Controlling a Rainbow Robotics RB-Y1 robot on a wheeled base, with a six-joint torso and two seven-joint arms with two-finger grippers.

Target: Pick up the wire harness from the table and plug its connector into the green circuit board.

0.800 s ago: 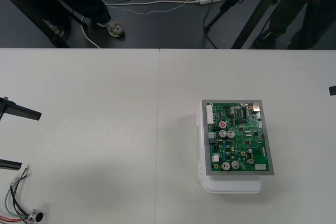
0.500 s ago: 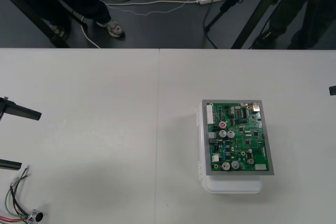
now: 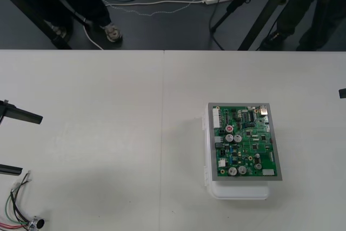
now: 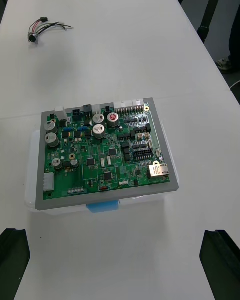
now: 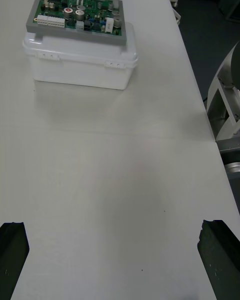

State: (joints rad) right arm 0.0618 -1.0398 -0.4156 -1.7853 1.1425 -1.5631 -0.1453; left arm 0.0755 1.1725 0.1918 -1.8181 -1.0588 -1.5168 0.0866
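The wire harness (image 3: 19, 208) lies at the table's near left corner, with red, black and green wires and its round metal socket (image 3: 37, 223) nearest the front edge. It also lies far beyond the board as the harness (image 4: 46, 26) in the right wrist view. The green circuit board (image 3: 244, 142) rests on its white base (image 3: 240, 192) right of centre. My left gripper (image 3: 31, 144) waits open at the left edge, just behind the harness and not touching it. My right gripper (image 4: 115, 232) is open, parked at the right edge, facing the board (image 4: 105, 152).
A table seam (image 3: 163, 133) runs front to back between the harness and the board. The left wrist view looks across bare table to the board (image 5: 77, 12) on its base (image 5: 80, 62). Dark floor with cables lies past the far edge.
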